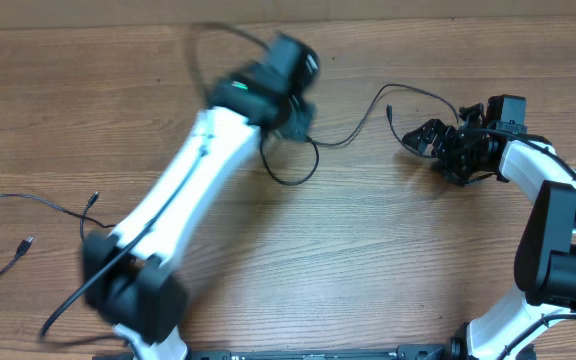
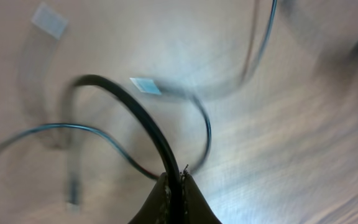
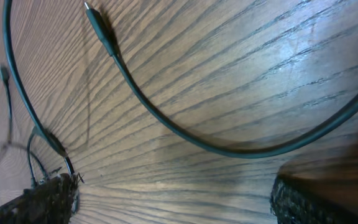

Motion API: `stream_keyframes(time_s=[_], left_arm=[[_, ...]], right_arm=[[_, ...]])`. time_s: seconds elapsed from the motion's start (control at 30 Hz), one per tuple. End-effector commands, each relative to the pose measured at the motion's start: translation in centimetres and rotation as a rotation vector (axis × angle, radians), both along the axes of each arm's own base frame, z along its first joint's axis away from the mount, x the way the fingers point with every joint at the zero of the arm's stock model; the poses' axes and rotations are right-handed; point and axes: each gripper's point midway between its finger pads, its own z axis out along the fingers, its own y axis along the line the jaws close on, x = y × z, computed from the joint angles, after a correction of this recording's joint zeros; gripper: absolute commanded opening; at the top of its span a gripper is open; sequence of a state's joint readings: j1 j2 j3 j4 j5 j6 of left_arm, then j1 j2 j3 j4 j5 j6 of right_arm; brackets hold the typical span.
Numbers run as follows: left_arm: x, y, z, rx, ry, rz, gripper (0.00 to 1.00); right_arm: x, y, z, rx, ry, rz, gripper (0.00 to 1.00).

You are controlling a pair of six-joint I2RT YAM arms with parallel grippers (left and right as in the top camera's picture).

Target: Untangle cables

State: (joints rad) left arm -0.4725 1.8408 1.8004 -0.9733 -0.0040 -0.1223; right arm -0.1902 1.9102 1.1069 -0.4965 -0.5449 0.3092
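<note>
The left gripper (image 2: 174, 179) is clamped tight on a cable (image 2: 132, 106) that loops up out of its jaws. The right gripper (image 1: 423, 135) gapes wide, a plug (image 3: 96, 20) lying just ahead. Pull slowly so loops slide free.

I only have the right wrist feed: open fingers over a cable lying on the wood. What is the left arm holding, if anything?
Observer: The left end effector is shut on a black cable, which is pinched between its fingertips.
Operator: Is any cable lying away from both arms?
Observer: Yes. Overhead shows a separate cable lying alone on the far left side of the table.
</note>
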Motion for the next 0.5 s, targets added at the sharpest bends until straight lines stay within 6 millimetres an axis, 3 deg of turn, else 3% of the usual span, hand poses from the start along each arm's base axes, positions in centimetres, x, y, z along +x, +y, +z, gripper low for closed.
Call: stream_keyframes(time_s=[0.0,0.1,0.2,0.33,0.47], left_arm=[[1.5,4.4,8.0,-0.064,-0.176,0.083,0.04],[3.0,10.0,10.3,-0.082,-0.234,0.218,0.04],[3.4,13.6,10.1,-0.123,-0.206,0.271,0.04],[2.4,12.6,8.8,-0.211,-0.125,0.13,0.04],[2.1,11.5,7.0,-0.135,-0.088,0.09,0.04]], right_arm=[[-5.1,0.0,-6.0,-0.032,0.241,-0.02,1.0],[-5.1,0.0,-6.0,-0.032,0.241,-0.02,1.0],[-5.0,0.0,-6.0,-0.032,0.237,-0.021,1.0],[-5.1,0.0,-6.0,-0.032,0.237,-0.021,1.0],[-5.0,0.0,-6.0,-0.032,0.237,-0.021,1.0]])
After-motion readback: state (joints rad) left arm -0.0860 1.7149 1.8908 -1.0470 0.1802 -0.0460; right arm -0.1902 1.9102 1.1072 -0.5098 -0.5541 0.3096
